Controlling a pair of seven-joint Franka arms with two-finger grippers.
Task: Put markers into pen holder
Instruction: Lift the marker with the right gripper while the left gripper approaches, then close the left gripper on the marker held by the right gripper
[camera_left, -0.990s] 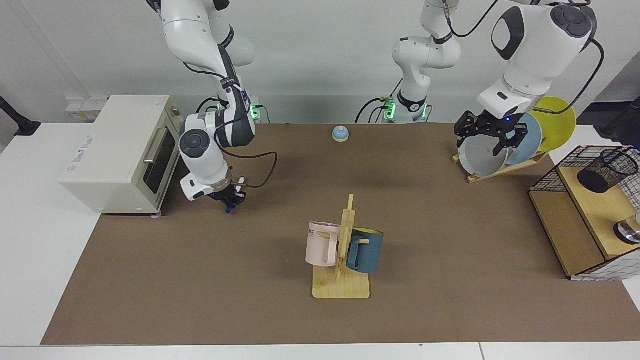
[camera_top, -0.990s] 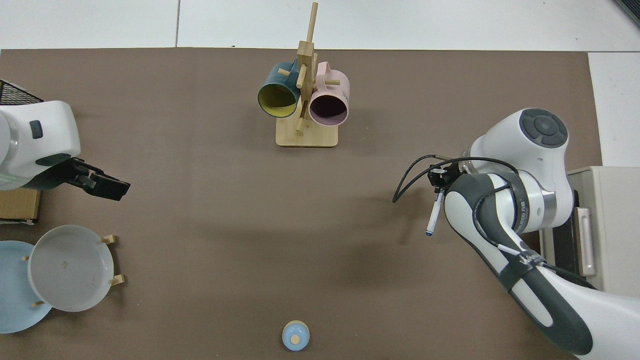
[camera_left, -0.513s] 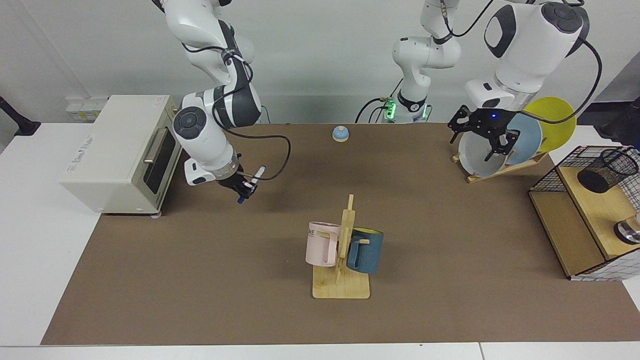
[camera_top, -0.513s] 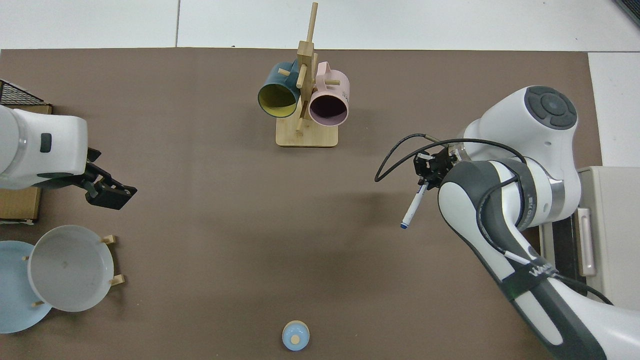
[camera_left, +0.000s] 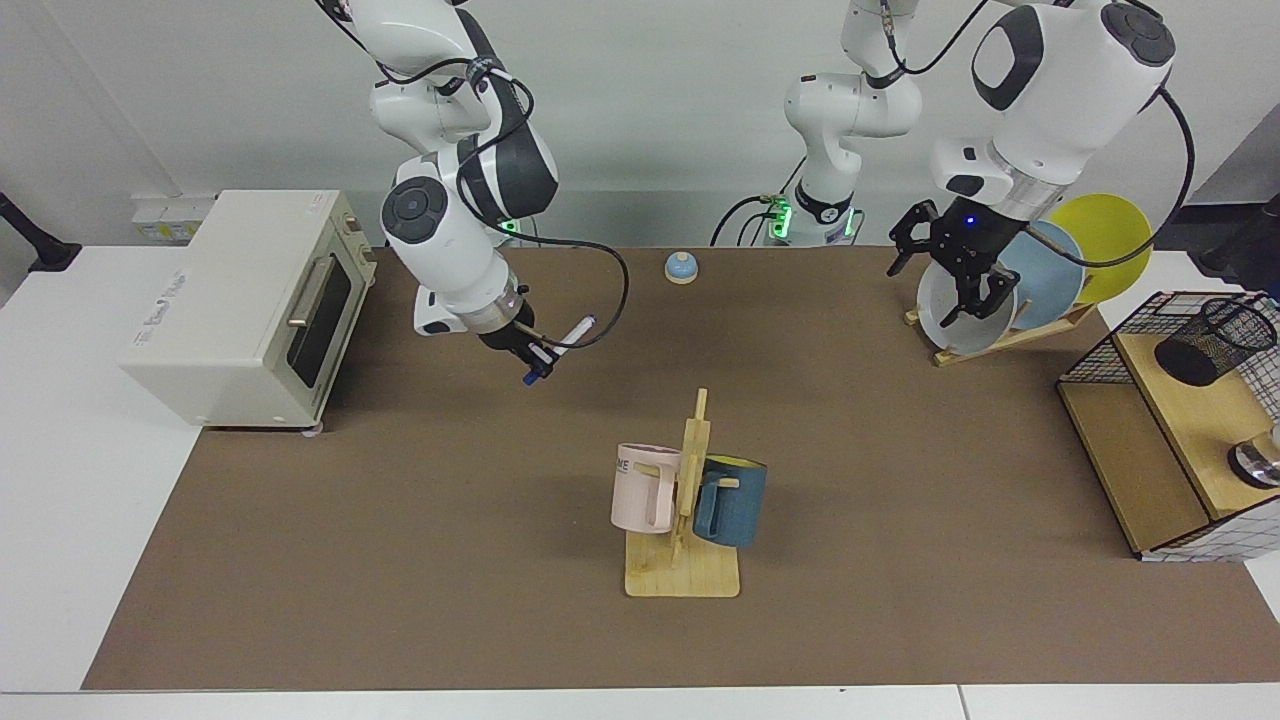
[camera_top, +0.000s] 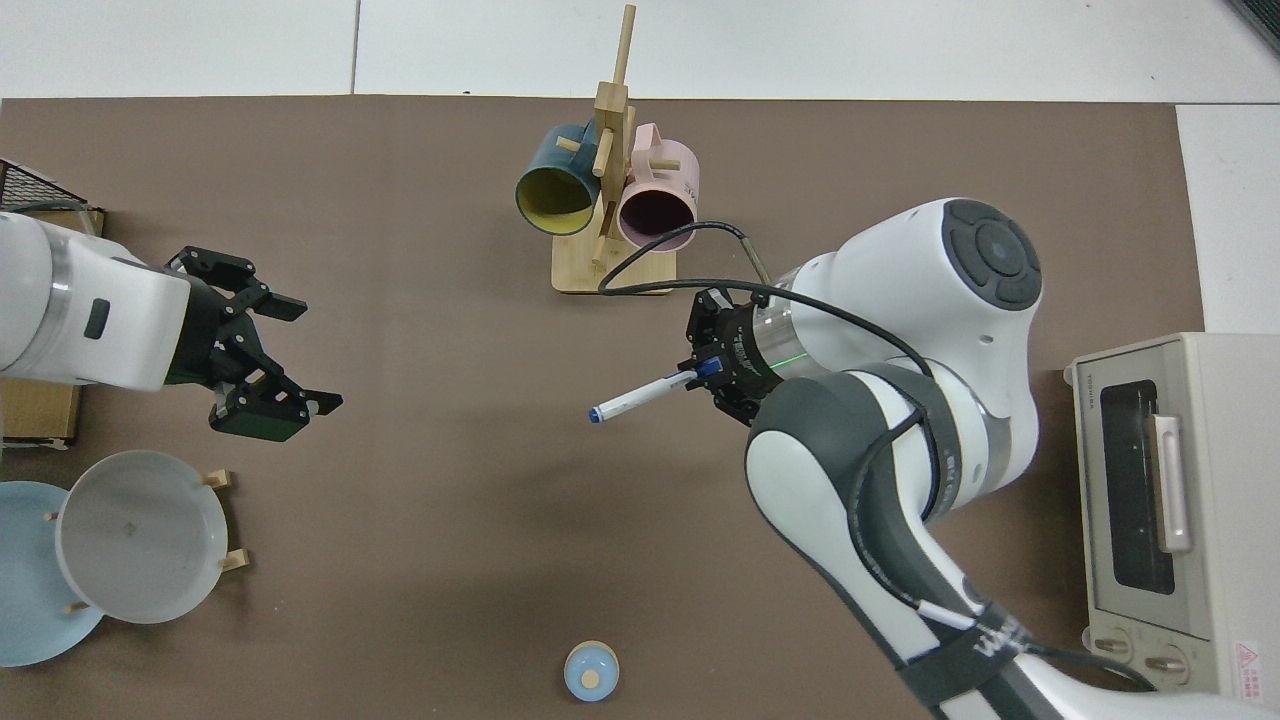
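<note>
Right gripper (camera_left: 535, 358) pinched the slim white blue-capped marker (camera_top: 640, 396) above the brown mat, left gripper (camera_left: 950, 275) hung spread before the plates, black wire-mesh pen holder (camera_left: 1213, 340) sat on the shelf.

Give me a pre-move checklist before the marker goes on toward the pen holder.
1. Marker held in the right claw: ok, gripped near one end, the rest sticking out free.
2. Marker lifted off the table: ok.
3. Left claw ready to receive: ok, open and empty, above the table near the plate rack.
4. Mug rack out of the way: ok, it stands nearer the front edge than both claws.
5. Pen holder upright: not ok, it tilts on the wire shelf.
6. Pen holder empty: cannot tell.
</note>
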